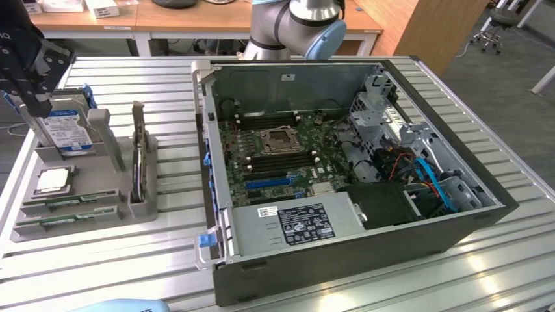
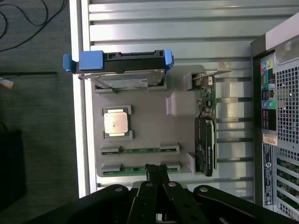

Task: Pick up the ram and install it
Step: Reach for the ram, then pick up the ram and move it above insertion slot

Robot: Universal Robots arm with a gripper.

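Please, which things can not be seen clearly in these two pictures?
- Wrist view: the shut black claw covers the middle of the long green circuit-board stick beneath it; contact unclear.
- Exterior view: the arm's dark wrist hides part of the blue-labelled silver hard drive.
- Exterior view: print on the grey power-supply box's label is too small.

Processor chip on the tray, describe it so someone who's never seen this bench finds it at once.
At the exterior view's left, beside the open computer case, sits a grey tray. On it, between the upright hard drive and two green sticks, lies the processor chip: the only square, silver piece there.
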